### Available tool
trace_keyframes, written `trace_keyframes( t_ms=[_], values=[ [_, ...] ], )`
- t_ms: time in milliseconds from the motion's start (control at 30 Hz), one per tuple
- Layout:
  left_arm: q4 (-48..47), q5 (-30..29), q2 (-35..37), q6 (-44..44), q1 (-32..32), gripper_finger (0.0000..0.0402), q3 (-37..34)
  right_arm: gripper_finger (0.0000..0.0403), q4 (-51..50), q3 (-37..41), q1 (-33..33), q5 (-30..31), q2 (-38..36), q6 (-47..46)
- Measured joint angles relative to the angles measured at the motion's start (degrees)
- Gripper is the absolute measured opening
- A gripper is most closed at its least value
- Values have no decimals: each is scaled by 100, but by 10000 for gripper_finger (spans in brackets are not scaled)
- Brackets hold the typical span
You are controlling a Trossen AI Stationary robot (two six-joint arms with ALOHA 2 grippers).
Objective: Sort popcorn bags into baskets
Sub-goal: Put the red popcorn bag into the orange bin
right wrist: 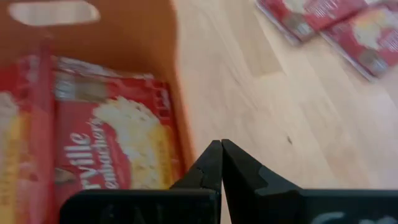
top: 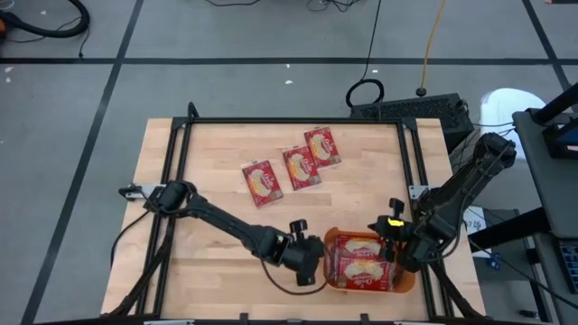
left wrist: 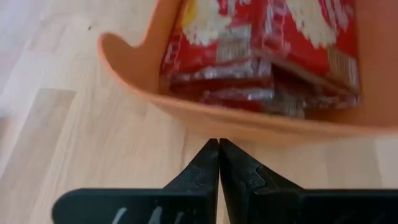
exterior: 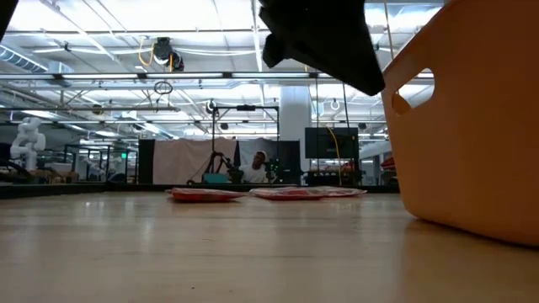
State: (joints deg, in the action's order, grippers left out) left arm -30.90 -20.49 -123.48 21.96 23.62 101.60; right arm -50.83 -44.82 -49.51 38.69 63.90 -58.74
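A light wooden table [top: 217,262] with a dark metal frame along its edges is carrying everything here. Three red popcorn bags [top: 291,166] are lying flat on it toward the far side, in a slanted row close beside one another, possibly touching. An orange basket [top: 405,282] is sitting on the boards near the front edge, toward the right, well apart from those three, holding more red packets stacked inside.
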Motion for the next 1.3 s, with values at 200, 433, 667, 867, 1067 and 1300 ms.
trace_keyframes(
  t_ms=[200, 433, 667, 867, 1067, 1300],
  values=[
    [-977, -714, 80, 620, 91, 19, 3, 0, 1091, 2, 149, 342, 0, 1162],
    [-3358, -1497, 173, 2240, -116, 19, 7, 0, 2317, 4, 410, 1405, -58, 2917],
    [-4260, -1571, 168, 3048, -327, 29, -422, 0, 3560, 272, 987, 1680, -57, 4282],
    [-3850, -1749, 169, 3133, -374, 118, -1103, 0, 5065, 711, 1456, 890, -57, 5267],
    [-3404, -2000, 170, 2897, -324, 213, -1609, 0, 5801, 817, 1677, -81, -57, 5497],
    [-2484, -1777, 185, 2369, -351, 268, -2188, 0, 5934, 820, 1683, -303, -57, 5480]
  ],
)
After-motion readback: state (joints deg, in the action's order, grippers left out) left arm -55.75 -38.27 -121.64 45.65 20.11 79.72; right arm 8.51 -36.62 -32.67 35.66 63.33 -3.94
